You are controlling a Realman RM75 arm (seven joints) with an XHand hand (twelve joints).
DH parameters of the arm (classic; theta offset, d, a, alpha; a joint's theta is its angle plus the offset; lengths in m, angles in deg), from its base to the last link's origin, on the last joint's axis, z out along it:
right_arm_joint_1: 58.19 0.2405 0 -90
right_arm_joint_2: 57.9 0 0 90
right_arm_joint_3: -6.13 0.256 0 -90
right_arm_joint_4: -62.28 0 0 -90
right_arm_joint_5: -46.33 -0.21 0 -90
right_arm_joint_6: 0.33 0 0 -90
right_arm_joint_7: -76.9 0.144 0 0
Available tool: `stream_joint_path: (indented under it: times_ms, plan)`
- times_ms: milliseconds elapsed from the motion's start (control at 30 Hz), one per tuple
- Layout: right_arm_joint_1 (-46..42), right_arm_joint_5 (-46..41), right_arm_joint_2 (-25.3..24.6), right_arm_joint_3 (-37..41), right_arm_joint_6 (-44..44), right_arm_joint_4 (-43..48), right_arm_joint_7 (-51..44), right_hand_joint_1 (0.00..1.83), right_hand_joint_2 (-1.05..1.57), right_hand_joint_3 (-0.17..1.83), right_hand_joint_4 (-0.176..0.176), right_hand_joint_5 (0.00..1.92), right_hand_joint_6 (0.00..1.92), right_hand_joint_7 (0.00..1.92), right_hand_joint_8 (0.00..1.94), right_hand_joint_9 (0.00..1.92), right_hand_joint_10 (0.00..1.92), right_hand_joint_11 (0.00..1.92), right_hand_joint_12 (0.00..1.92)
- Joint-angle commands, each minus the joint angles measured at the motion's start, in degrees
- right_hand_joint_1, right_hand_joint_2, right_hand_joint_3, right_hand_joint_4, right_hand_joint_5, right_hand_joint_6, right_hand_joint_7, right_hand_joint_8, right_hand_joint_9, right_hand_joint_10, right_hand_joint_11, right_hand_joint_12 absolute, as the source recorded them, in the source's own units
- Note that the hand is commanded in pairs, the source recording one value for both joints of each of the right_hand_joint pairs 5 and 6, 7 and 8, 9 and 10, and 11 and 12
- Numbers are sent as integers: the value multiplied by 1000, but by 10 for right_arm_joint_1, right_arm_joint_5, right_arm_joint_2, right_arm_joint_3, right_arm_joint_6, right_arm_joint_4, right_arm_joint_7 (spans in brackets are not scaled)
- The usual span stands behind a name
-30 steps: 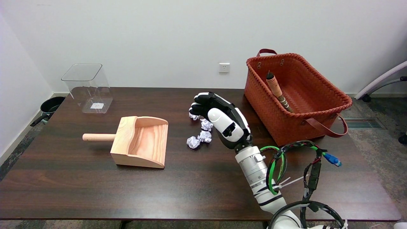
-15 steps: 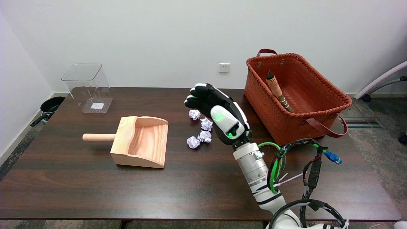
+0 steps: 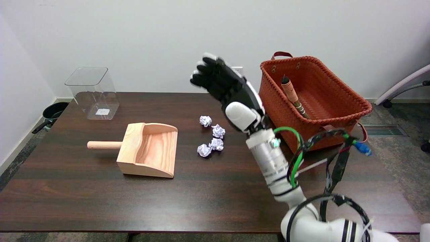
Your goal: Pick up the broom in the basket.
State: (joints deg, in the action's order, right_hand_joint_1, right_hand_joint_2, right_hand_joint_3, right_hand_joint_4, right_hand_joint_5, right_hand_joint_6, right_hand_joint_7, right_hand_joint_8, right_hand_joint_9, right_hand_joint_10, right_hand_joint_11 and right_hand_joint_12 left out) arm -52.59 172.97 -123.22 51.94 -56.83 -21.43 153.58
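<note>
An orange woven basket stands at the table's far right. The broom leans inside it, its wrapped handle slanting up toward the basket's left wall; its bristle end is hidden behind the front wall. My right hand is raised in the air just left of the basket, fingers apart and holding nothing, at about the height of the basket's rim.
A wooden dustpan lies left of centre, its handle pointing left. Several crumpled paper balls lie below my hand. A clear plastic bin stands at the far left. The basket's strap handle hangs over its front.
My right hand has risen from just above the paper balls, its fingers spreading. The forearm now tilts more upright. Nothing on the table moved.
</note>
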Motion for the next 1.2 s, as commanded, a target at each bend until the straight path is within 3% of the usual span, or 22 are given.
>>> stream_joint_path:
  times_ms: [33,133,367,700,1033,1200]
  plan:
    - [94,68,102,107,162,-65,-2,1043,-331,862,0,369,369,540,540,595,595,638,638]
    - [82,73,126,134,220,-83,-40,1063,-404,838,0,432,432,631,631,700,700,815,815]
    - [44,69,124,181,291,-102,-242,1100,-482,838,0,339,339,633,633,655,655,765,765]
    - [-2,52,115,225,221,-111,-515,1136,-553,905,0,352,352,641,641,627,627,734,734]
    - [-19,20,111,283,191,-82,-662,1155,-747,1011,0,188,188,487,487,488,488,565,565]
    - [-2,19,115,295,185,-55,-666,1142,-766,1046,0,176,176,446,446,454,454,490,490]
